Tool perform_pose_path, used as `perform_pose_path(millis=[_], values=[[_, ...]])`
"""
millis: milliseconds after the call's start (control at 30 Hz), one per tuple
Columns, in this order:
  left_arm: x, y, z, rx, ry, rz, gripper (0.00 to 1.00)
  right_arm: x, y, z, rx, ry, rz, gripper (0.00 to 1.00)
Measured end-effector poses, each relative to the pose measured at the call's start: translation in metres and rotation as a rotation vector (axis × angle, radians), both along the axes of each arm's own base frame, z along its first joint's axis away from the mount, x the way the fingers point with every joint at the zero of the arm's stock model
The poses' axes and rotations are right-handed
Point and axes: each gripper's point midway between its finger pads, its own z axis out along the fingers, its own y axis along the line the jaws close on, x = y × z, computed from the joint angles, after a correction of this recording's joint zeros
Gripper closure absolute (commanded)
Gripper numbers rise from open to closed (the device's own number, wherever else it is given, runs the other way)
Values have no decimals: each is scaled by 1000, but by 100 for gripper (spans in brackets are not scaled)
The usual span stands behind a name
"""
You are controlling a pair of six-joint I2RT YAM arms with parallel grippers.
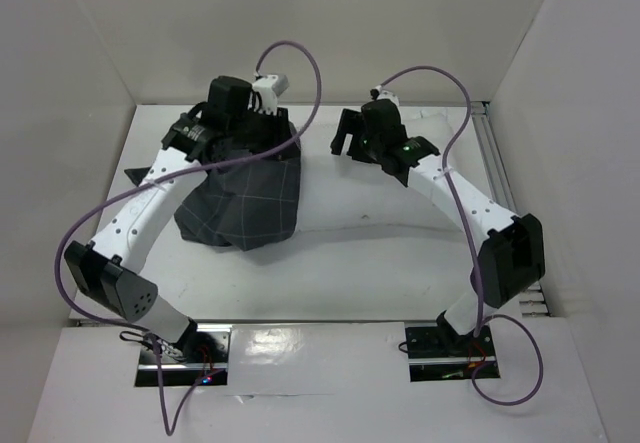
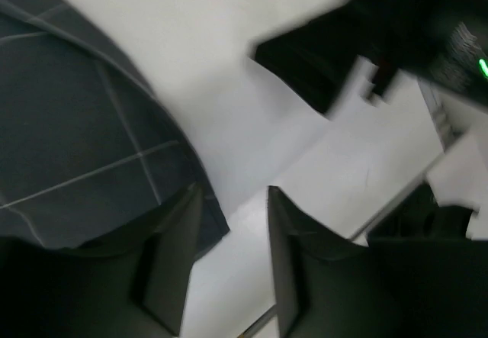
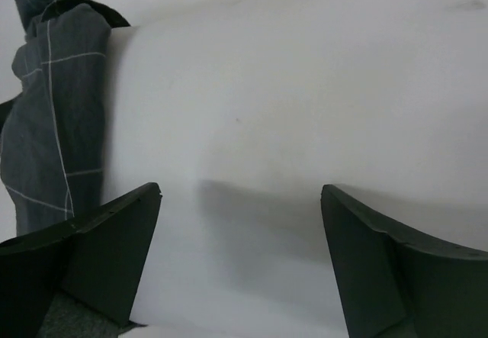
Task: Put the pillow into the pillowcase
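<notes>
The dark grey checked pillowcase (image 1: pixel 240 198) lies bunched at the left of the table, over the left end of the white pillow (image 1: pixel 370 193). My left gripper (image 1: pixel 264 128) is at the pillowcase's far edge. In the left wrist view it (image 2: pixel 232 201) is open, with the pillowcase (image 2: pixel 76 140) edge beside its left finger and the white pillow (image 2: pixel 213 63) showing in the gap. My right gripper (image 1: pixel 350 141) is open and empty over the pillow. In the right wrist view it (image 3: pixel 240 223) spans bare pillow (image 3: pixel 267 86), with the pillowcase (image 3: pixel 53 109) at the left.
White walls enclose the table on the left, back and right. A metal rail (image 1: pixel 495 163) runs along the right side. Purple cables (image 1: pixel 310 73) loop above both arms. The blurred right gripper (image 2: pixel 366 56) shows in the left wrist view.
</notes>
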Motion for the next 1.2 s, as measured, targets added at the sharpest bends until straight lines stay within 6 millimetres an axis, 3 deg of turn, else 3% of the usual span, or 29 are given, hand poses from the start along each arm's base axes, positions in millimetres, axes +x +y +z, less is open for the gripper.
perform_pose_path(millis=[100, 267, 367, 500, 567, 667, 733, 767, 833, 867, 967, 1000, 1033, 1200], values=[[37, 17, 6, 20, 6, 147, 20, 0, -16, 20, -63, -25, -47, 2], [124, 33, -7, 113, 1, 380, 20, 4, -60, 54, -180, -74, -183, 0], [173, 34, -38, 168, 11, 460, 26, 6, -103, 57, -243, -60, -286, 0], [190, 46, -97, 255, 105, 513, 33, 6, -155, 44, -304, -4, -394, 0], [192, 52, -112, 281, 130, 530, 34, 3, -175, 33, -323, 30, -429, 0], [193, 58, -118, 294, 141, 547, 43, -4, -196, 9, -353, 94, -456, 0], [195, 59, -119, 291, 138, 549, 56, -10, -207, -9, -367, 144, -463, 0], [195, 59, -120, 289, 140, 549, 77, -14, -211, -20, -371, 172, -461, 0], [194, 55, -122, 278, 146, 535, 95, -20, -218, -35, -366, 213, -462, 2], [194, 53, -123, 273, 143, 520, 100, -21, -220, -42, -359, 228, -461, 5], [194, 42, -119, 231, 142, 477, 100, -23, -220, -59, -319, 254, -441, 47], [194, 39, -117, 217, 141, 462, 100, -22, -217, -63, -298, 257, -421, 64], [193, 34, -114, 200, 137, 446, 100, -21, -212, -65, -274, 256, -403, 98], [182, -1, -95, 153, 103, 330, 100, -9, -187, -64, -191, 208, -312, 100]])
